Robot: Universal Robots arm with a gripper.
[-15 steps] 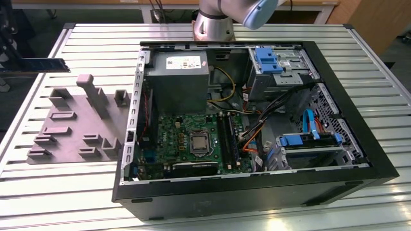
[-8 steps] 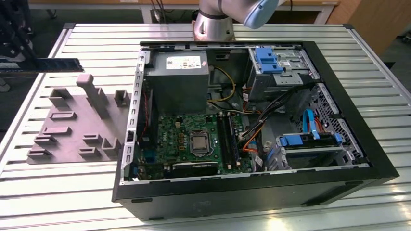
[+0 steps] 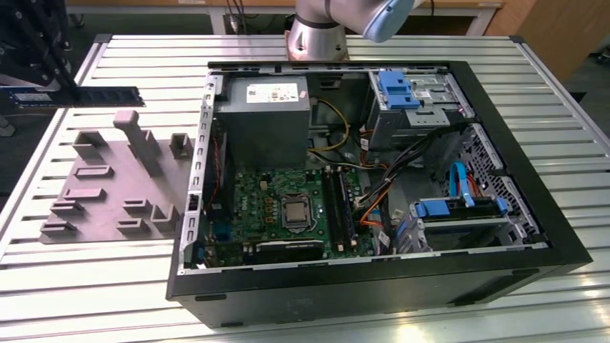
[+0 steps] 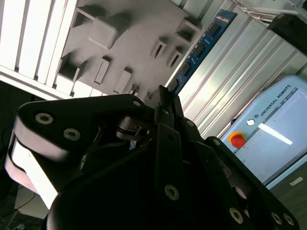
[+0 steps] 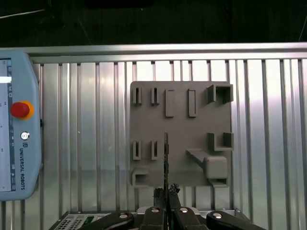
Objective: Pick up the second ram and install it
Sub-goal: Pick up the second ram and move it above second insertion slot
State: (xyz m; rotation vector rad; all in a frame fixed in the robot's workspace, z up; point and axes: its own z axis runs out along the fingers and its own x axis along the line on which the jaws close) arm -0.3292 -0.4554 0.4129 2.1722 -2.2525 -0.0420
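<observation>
Slatted metal table [image 3: 153, 64], grey holder tray [image 3: 114, 189] on it, open black computer case [image 3: 381, 293] beside the tray

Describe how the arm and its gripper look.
The arm is a silver-grey tube with a pale blue joint cap. The gripper is black, built of flat, angular linkage plates dotted with round silver screws.
</observation>
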